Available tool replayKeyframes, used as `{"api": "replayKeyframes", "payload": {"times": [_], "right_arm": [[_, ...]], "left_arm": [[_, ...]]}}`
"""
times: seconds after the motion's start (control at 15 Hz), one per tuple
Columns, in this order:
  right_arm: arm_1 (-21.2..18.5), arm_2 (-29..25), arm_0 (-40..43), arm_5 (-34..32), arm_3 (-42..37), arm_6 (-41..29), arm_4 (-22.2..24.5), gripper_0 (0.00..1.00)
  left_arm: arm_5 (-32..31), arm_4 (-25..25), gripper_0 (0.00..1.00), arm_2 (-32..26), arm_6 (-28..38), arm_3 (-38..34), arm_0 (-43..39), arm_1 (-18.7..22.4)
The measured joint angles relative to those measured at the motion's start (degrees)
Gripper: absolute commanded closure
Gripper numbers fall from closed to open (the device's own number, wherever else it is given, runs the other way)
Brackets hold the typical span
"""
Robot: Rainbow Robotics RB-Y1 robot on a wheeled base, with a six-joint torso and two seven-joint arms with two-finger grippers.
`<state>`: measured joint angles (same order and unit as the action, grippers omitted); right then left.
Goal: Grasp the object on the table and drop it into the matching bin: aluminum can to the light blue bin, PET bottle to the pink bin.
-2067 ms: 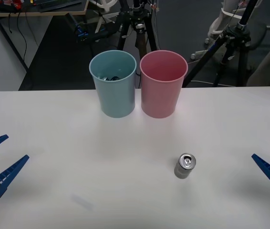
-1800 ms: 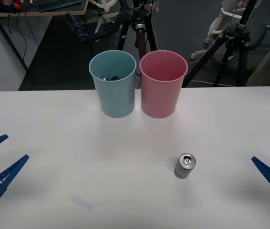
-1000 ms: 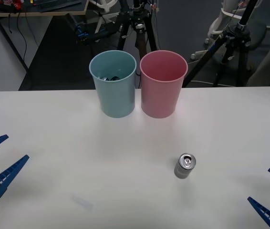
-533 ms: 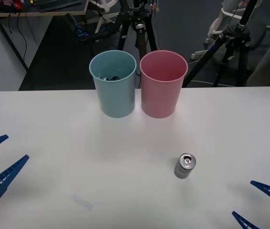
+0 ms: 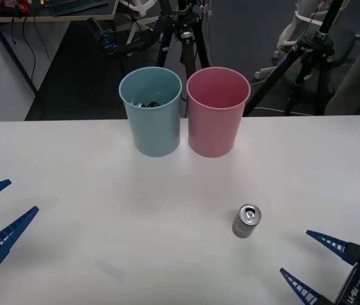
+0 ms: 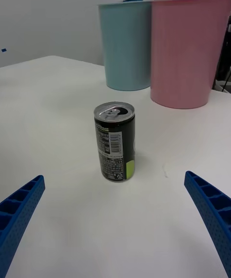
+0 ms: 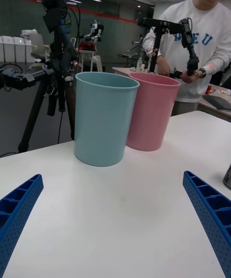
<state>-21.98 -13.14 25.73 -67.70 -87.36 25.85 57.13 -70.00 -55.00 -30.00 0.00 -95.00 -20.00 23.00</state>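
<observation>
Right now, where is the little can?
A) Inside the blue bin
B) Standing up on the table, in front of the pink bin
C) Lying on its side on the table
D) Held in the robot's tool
B: the aluminum can stands upright on the white table, on the near side of the pink bin, with the open right tool close beside it but not touching it.

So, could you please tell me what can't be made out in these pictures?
- Light blue bin contents: front view, dark shapes inside, mostly hidden by its wall.
- Pink bin bottom: front view, hidden by its wall.
- Aluminum can label text: right wrist view, too small.
- The can in the left wrist view: cut off at the edge.
</observation>
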Motion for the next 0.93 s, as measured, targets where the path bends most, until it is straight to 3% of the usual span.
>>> {"api": "replayKeyframes", "payload": {"times": [0.93], "right_arm": [[0.0,13.9,-7.1,17.2,0.0,1.3,0.6,0.00]], "left_arm": [[0.0,0.0,0.00,0.0,0.0,0.0,0.0,0.0]]}}
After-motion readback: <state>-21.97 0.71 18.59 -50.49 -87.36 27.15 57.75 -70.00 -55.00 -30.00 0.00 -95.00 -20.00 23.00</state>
